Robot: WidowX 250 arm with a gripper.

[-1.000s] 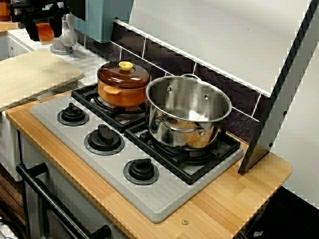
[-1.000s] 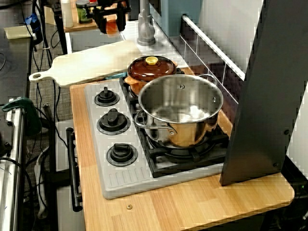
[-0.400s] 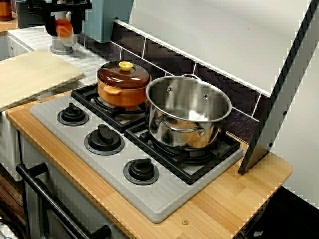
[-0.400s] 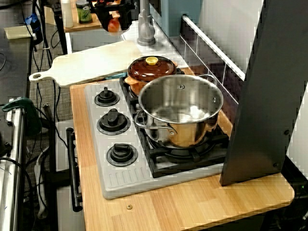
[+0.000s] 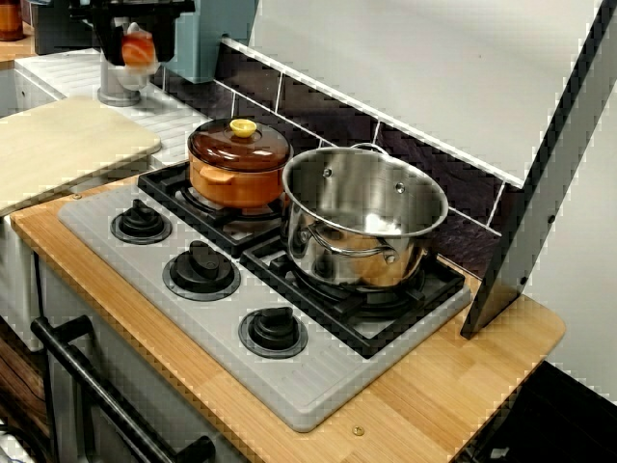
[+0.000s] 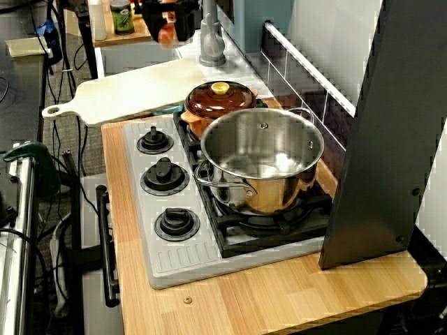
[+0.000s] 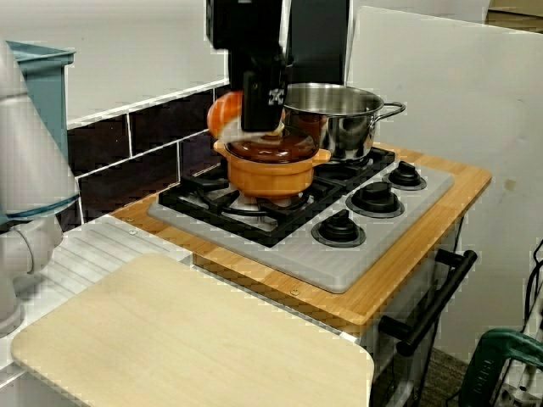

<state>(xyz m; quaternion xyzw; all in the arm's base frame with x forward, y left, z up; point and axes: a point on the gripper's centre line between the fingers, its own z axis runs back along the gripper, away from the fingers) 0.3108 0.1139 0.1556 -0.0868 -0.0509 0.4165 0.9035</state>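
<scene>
COUNTER: A wooden counter (image 5: 463, 376) carries the whole scene, with a dark slanted panel (image 6: 391, 139) standing at its end.
BOARD: A pale cutting board (image 5: 58, 145) lies beside the stove, its handle showing in the view along the counter.
STOVE: A grey stove (image 5: 318, 386) has three black knobs (image 5: 201, 265) in a row along its front edge.
STEEL POT: An open steel pot (image 5: 328, 241) stands on the burner nearest the panel, just beside the brown pot.
BROWN POT: A brown pot (image 5: 236, 178) sits on the back burner, its lid on and topped by a yellow knob (image 5: 243, 127).
GRIPPER: The black gripper (image 6: 166, 24) hangs high near the board's far edge, beside a grey post (image 6: 211, 42). Its fingers are closed around the fruit.
FRUIT: A small orange-red fruit (image 5: 138, 48) is clamped between the fingers, in the air and well apart from both pots. It is blurred in the view from the board's side.
WRITING: A green jar (image 6: 123, 15) stands on the far table. Its label is too small to read.
</scene>
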